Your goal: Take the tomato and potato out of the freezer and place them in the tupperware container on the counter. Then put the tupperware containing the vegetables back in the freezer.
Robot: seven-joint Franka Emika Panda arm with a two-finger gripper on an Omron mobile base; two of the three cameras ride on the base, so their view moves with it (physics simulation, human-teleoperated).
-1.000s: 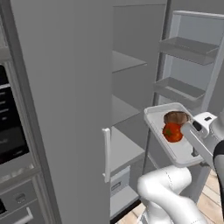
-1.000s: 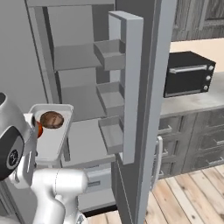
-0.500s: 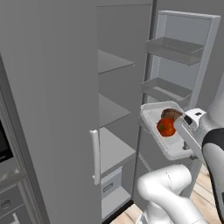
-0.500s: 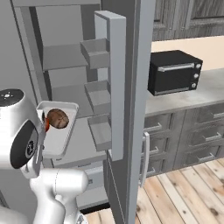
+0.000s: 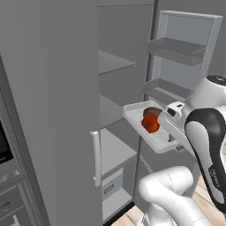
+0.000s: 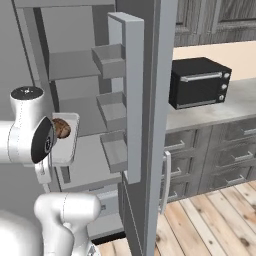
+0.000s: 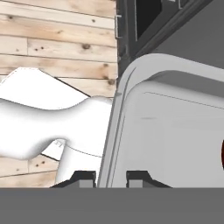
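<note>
1. Left base view: the tupperware container (image 5: 155, 137) is held in the air in front of the open freezer (image 5: 119, 101), level with its middle shelves and tilted, its far corner towards the shelves.
2. The tomato (image 5: 150, 123) lies in the container near its middle; the potato (image 5: 152, 111) sits just behind it, touching it, towards the tray's far edge.
3. The gripper (image 5: 173, 115) is at the container's right-hand rim. Hand view: the two fingertips (image 7: 84, 177) sit either side of the tray's rim (image 7: 112, 144), so the claw is clenched on that edge.
4. Right base view: the potato (image 6: 61, 128) shows in the tray (image 6: 67, 142), beside the arm's dark joint and in front of the freezer's middle shelf.
5. The freezer door (image 6: 142, 125) stands open, its racks facing the shelves.
6. Past the door, a black toaster oven (image 6: 200, 82) stands on the counter (image 6: 215, 112), near its back edge, above grey drawers (image 6: 220, 155).
7. Hand view: wooden floor (image 7: 57, 48) lies beneath the tray.
</note>
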